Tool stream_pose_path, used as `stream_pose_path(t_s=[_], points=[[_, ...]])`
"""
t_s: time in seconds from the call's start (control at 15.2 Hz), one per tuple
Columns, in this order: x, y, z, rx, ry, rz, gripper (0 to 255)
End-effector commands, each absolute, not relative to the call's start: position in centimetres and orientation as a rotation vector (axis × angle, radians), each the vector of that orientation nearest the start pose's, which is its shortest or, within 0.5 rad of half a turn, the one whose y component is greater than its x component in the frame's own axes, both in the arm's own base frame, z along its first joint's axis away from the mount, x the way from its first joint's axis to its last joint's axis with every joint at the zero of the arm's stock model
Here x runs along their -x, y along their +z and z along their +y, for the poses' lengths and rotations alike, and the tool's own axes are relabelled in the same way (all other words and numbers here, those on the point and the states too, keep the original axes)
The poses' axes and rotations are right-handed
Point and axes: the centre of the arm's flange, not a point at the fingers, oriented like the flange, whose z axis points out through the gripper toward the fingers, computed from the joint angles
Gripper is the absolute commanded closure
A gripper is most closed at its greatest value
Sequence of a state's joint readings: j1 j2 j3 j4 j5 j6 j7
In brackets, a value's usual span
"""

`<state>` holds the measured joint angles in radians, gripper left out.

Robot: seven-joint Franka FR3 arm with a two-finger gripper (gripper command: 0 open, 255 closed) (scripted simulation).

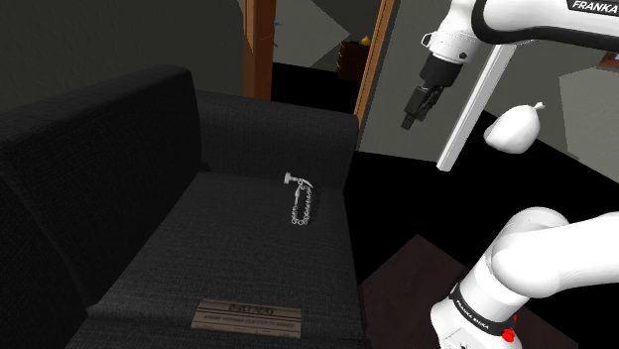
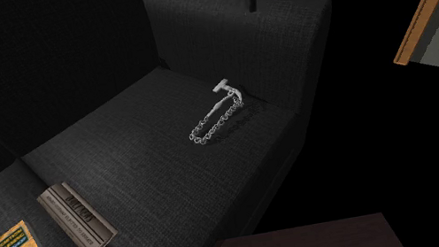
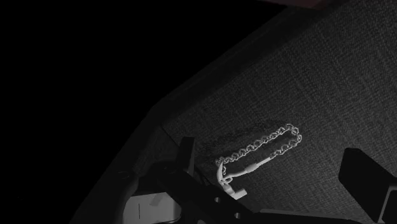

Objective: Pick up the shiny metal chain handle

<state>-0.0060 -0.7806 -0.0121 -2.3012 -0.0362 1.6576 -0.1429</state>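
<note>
Shoulder view: dark woven sofa (image 1: 248,228), wooden door frame (image 1: 260,50) behind it, black area beyond. Chain handle (image 1: 301,201) lies on the seat, close to the armrest. Gripper (image 1: 411,120) hangs high, well apart from it. "FRANKA" on arm (image 1: 536,20).
2nd ext. view: flat box (image 2: 75,217) on sofa, label unreadable.
Wrist view: fingers (image 3: 184,153) spread wide, gripping nothing; chain handle seen btwn them, untouched.

Silver chain handle (image 1: 301,202), charcoal woven-textured sofa (image 1: 233,248), white arm (image 1: 516,22), orange-brown doorframe (image 1: 260,50)
</note>
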Motion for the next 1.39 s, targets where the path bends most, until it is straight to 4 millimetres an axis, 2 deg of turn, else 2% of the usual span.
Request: stream_pose_path(t_s=[0.0, 1.32], points=[[-31.7, 62.3, -1.1, 3.166, -0.214, -0.204, 0], [-50.3, 43.4, 2.4, 3.189, -0.168, 0.023, 0]])
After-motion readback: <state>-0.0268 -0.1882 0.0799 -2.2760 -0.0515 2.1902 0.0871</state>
